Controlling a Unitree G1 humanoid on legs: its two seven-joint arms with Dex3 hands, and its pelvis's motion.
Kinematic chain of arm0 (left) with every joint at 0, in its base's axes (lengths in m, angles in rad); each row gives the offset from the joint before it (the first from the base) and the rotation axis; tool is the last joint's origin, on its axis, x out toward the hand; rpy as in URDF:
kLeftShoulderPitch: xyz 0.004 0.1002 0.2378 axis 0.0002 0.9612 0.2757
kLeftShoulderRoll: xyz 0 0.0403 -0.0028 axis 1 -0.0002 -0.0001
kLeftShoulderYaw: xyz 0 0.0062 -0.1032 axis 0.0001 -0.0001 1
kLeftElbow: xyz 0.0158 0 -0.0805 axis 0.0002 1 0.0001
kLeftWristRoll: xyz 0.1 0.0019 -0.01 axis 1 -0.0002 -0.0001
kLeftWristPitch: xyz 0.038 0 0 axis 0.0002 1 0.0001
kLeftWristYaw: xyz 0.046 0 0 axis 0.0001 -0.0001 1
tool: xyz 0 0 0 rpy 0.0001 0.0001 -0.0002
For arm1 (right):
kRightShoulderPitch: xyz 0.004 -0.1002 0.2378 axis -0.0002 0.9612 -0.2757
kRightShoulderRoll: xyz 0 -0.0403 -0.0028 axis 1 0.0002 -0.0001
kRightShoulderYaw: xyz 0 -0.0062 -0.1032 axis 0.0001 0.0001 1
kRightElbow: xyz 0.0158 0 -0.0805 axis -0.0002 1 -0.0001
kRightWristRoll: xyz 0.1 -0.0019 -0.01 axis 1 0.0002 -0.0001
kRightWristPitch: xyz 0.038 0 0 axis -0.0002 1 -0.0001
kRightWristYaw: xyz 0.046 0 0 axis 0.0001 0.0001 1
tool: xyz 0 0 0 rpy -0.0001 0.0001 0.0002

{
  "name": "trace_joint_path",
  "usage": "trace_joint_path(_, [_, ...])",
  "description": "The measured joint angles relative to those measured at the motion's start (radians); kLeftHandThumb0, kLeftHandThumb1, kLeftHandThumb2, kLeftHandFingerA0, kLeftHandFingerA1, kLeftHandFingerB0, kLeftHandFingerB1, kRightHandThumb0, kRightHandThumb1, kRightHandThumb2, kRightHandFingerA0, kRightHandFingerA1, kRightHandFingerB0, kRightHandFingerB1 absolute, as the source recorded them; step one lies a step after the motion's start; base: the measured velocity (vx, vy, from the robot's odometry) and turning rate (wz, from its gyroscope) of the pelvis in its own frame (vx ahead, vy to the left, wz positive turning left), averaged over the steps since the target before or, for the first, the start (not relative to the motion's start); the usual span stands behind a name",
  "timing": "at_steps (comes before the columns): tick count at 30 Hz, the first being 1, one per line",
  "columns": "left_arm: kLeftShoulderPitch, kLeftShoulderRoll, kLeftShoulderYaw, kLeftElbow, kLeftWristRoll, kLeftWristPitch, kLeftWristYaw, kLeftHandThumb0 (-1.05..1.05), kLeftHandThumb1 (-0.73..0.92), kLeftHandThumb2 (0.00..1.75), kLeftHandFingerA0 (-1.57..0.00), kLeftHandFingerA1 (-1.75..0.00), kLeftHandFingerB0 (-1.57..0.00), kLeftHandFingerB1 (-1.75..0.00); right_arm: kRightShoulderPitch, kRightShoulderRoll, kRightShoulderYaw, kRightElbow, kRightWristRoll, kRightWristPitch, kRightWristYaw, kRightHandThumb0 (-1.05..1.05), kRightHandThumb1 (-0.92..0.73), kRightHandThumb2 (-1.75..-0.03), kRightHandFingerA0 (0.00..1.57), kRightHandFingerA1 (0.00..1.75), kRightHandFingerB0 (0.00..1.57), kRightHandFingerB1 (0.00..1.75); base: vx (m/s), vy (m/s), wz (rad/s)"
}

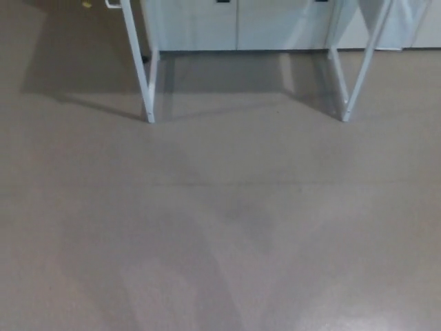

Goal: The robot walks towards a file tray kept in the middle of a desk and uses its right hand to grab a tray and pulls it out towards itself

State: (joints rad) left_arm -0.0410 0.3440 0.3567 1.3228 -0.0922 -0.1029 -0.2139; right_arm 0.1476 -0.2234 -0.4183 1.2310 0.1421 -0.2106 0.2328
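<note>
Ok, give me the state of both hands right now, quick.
Left hand: not in view.
Right hand: not in view.
The grey floor, white metal desk legs and white cabinet doors show.

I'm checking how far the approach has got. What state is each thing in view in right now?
Left desk leg: upright on the floor, slanted.
Right desk leg: upright on the floor, slanted.
Cabinet doors: closed.
Floor: grey, faintly shadowed.
File tray: not in view.
Left hand and right hand: not in view.
</note>
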Motion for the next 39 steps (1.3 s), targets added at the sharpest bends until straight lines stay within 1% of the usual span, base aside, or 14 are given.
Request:
trace_joint_path(6, [0.018, 0.001, -0.015, 0.002, 0.005, 0.000, 0.003, -0.21, 0.22, 0.97, -0.24, -0.55, -0.20, -0.53, -0.001, -0.001, 0.005, 0.002, 0.004, -0.003, -0.003, -0.34, -0.43, -0.65, 0.50, 0.55, 0.35, 0.48, 0.23, -0.032, -0.08])
trace_joint_path(9, [0.022, 0.001, -0.027, 0.003, 0.010, -0.001, 0.005, -0.24, 0.22, 0.97, -0.24, -0.55, -0.20, -0.52, 0.002, -0.001, 0.008, 0.006, 0.005, -0.002, -0.007, -0.35, -0.43, -0.66, 0.56, 0.57, 0.36, 0.49, 0.20, 0.135, -0.16])
trace_joint_path(11, [0.024, 0.002, -0.040, 0.005, 0.015, -0.002, 0.009, -0.22, 0.23, 0.97, -0.25, -0.56, -0.20, -0.53, 0.006, 0.000, 0.010, 0.011, 0.005, -0.002, -0.008, -0.36, -0.43, -0.66, 0.51, 0.55, 0.35, 0.48, 0.36, 0.214, -0.09])
trace_joint_path(19, [0.026, 0.023, -0.061, 0.003, 0.021, -0.013, 0.017, -0.18, 0.23, 0.97, -0.25, -0.55, -0.21, -0.53, 0.011, 0.006, 0.016, 0.015, 0.007, -0.002, -0.007, -0.33, -0.43, -0.64, 0.52, 0.56, 0.35, 0.48, 0.27, 0.184, -0.09])
trace_joint_path(28, [0.031, 0.022, -0.046, 0.006, 0.017, -0.013, 0.021, -0.21, 0.23, 0.97, -0.23, -0.54, -0.21, -0.53, -0.036, 0.023, 0.022, 0.051, 0.006, 0.011, -0.025, -0.40, -0.45, -0.68, 0.50, 0.50, 0.33, 0.43, 0.34, -0.081, 0.16])
trace_joint_path(31, [0.009, 0.012, -0.019, 0.003, 0.006, -0.013, 0.016, -0.10, 0.23, 0.99, -0.24, -0.55, -0.20, -0.53, -0.072, 0.022, 0.024, 0.056, 0.005, 0.011, -0.035, -0.40, -0.45, -0.70, 0.54, 0.52, 0.33, 0.44, 0.47, -0.188, 0.24])
trace_joint_path(32, [0.007, 0.011, -0.004, 0.003, 0.000, -0.012, 0.012, -0.14, 0.22, 0.98, -0.32, -0.58, -0.18, -0.52, -0.077, 0.021, 0.025, 0.057, 0.005, 0.011, -0.038, -0.40, -0.45, -0.70, 0.55, 0.53, 0.33, 0.44, 0.46, -0.178, 0.00])
trace_joint_path(33, [0.009, 0.009, 0.024, 0.006, -0.011, -0.011, 0.006, -0.18, 0.25, 0.99, -0.28, -0.57, -0.17, -0.52, -0.079, 0.021, 0.025, 0.058, 0.005, 0.011, -0.042, -0.32, -0.53, -0.56, 0.57, 0.44, 0.38, 0.36, 0.35, -0.110, 0.00])
trace_joint_path(34, [0.011, 0.008, 0.041, 0.008, -0.018, -0.008, 0.000, -0.18, 0.25, 0.99, -0.28, -0.57, -0.17, -0.52, -0.080, 0.021, 0.025, 0.059, 0.006, 0.011, -0.044, -0.32, -0.53, -0.56, 0.57, 0.44, 0.38, 0.36, 0.35, -0.069, -0.07])
trace_joint_path(35, [0.011, 0.008, 0.062, 0.011, -0.029, -0.004, -0.006, -0.27, 0.23, 0.99, -0.44, -0.41, -0.26, -0.34, -0.080, 0.021, 0.024, 0.061, 0.006, 0.011, -0.047, -0.38, -0.45, -0.68, 0.50, 0.51, 0.32, 0.43, 0.35, -0.058, -0.10])
trace_joint_path(36, [0.011, 0.008, 0.078, 0.011, -0.037, 0.000, -0.015, -0.24, 0.25, 0.98, -0.34, -0.59, -0.14, -0.51, -0.081, 0.021, 0.021, 0.061, 0.007, 0.013, -0.046, -0.38, -0.45, -0.68, 0.50, 0.52, 0.31, 0.43, 0.35, -0.047, -0.19])
trace_joint_path(37, [0.013, 0.008, 0.088, 0.012, -0.042, 0.003, -0.023, -0.25, 0.24, 0.95, -0.44, -0.39, -0.26, -0.32, -0.080, 0.021, 0.018, 0.062, 0.009, 0.014, -0.045, -0.31, -0.54, -0.56, 0.56, 0.44, 0.34, 0.35, 0.35, -0.038, -0.23])
trace_joint_path(38, [0.014, 0.008, 0.097, 0.013, -0.047, 0.005, -0.030, -0.23, 0.23, 0.96, -0.28, -0.57, -0.14, -0.51, -0.079, 0.021, 0.016, 0.062, 0.011, 0.016, -0.044, -0.38, -0.45, -0.67, 0.51, 0.51, 0.31, 0.43, 0.36, -0.031, -0.25])
trace_joint_path(39, [0.014, 0.008, 0.107, 0.013, -0.053, 0.011, -0.040, -0.20, 0.23, 0.96, -0.27, -0.57, -0.16, -0.51, -0.077, 0.021, 0.013, 0.063, 0.014, 0.019, -0.042, -0.30, -0.53, -0.56, 0.53, 0.44, 0.34, 0.35, 0.38, -0.019, -0.18])
